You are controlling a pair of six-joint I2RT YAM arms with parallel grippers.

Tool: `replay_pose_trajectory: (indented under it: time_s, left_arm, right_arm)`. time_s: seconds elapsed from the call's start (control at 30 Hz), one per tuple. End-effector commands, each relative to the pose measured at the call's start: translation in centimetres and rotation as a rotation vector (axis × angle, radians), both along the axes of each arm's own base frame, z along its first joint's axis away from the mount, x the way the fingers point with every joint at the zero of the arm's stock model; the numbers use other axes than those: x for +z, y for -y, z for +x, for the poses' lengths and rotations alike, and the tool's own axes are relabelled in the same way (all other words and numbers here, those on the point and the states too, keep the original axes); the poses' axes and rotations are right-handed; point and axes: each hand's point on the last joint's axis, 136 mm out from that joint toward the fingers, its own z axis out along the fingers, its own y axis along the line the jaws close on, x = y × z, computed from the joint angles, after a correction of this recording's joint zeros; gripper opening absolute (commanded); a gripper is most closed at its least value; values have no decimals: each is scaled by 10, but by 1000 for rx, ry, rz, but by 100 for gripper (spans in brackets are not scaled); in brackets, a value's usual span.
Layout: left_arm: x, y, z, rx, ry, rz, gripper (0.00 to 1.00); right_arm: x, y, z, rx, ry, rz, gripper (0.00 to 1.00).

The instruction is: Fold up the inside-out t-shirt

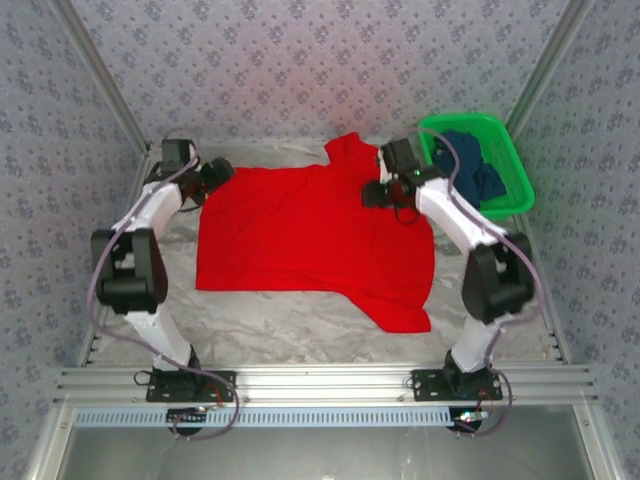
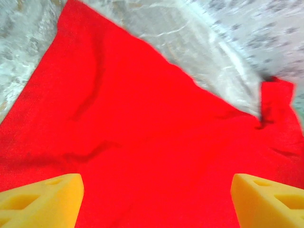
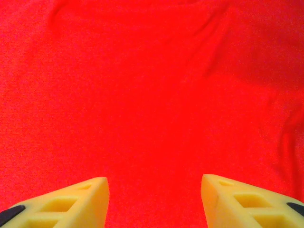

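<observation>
Red t-shirt [image 1: 310, 235] lay spread flat on the tabletop [image 1: 280, 322]; left gripper [image 1: 215, 175] and right gripper [image 1: 378, 193] hovered released over its far side, seemingly about to pinch cloth for fold 1.

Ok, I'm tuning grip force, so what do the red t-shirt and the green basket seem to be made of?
The t-shirt looks like soft matte cloth, possibly cotton: it lies limp with gentle creases. The green basket looks like rigid moulded plastic, slightly glossy: smooth rim, even colour.
</observation>
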Motion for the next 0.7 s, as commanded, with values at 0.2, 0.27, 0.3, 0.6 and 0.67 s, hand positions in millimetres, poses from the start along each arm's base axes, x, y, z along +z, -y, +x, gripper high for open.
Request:
replay_pose_trajectory:
  time_s: [0.2,0.27,0.3,0.6,0.67]
  left_arm:
    - [-15,62,-97,-120,-23,2,81]
    - [-21,69,-117,-151,-43,27,81]
    - [-24,70,-124,-159,-52,43,81]
    - [-29,72,-164,-187,-76,77,81]
    - [-29,74,-171,-204,-83,86,81]
  right_arm:
    - [-76,-1,-175,114,-286,-127,56]
    - [-80,-18,-188,184,-264,-169,56]
    - [-82,-23,-192,211,-256,-202,56]
    - [-111,-10,-224,250,-291,-536,55]
    - [-120,-11,-226,253,-298,-550,53]
